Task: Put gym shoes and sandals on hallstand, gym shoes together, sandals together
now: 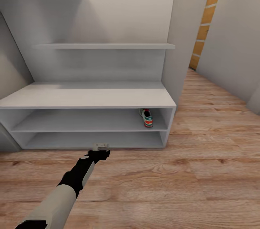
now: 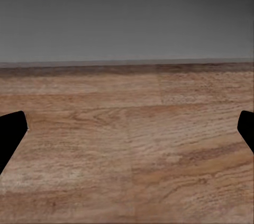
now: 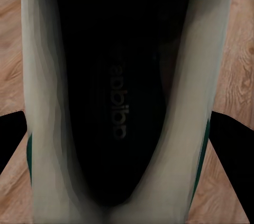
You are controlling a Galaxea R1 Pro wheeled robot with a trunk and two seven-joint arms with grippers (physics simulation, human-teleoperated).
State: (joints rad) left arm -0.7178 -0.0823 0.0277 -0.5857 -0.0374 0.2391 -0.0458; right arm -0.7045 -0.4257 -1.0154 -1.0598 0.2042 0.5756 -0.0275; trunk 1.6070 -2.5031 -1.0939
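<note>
While the left arm stretches low toward the foot of the hallstand [image 1: 86, 95], its left gripper [image 1: 100, 146] hangs just in front of the bottom tier with fingers spread wide apart and nothing between them; its wrist camera looks over bare corridor floor [image 2: 127, 144] to the unit's grey base, so I'd say this arm is simply parked clear. Moving right along the upper open tier, one gym shoe [image 1: 146, 117] sits at the far right end by the side wall, heel out, leaving room beside it, which reads as a spot saved for its partner. Further right, the planks run off toward an orange door [image 1: 206, 23]. On the right wrist camera, the second gym shoe [image 3: 121, 102] is seen from above, dark insole up, with the right gripper [image 3: 119, 139] fingers flanking its sides, apparently clamped on it, carried above the floor. No sandals in sight.
</note>
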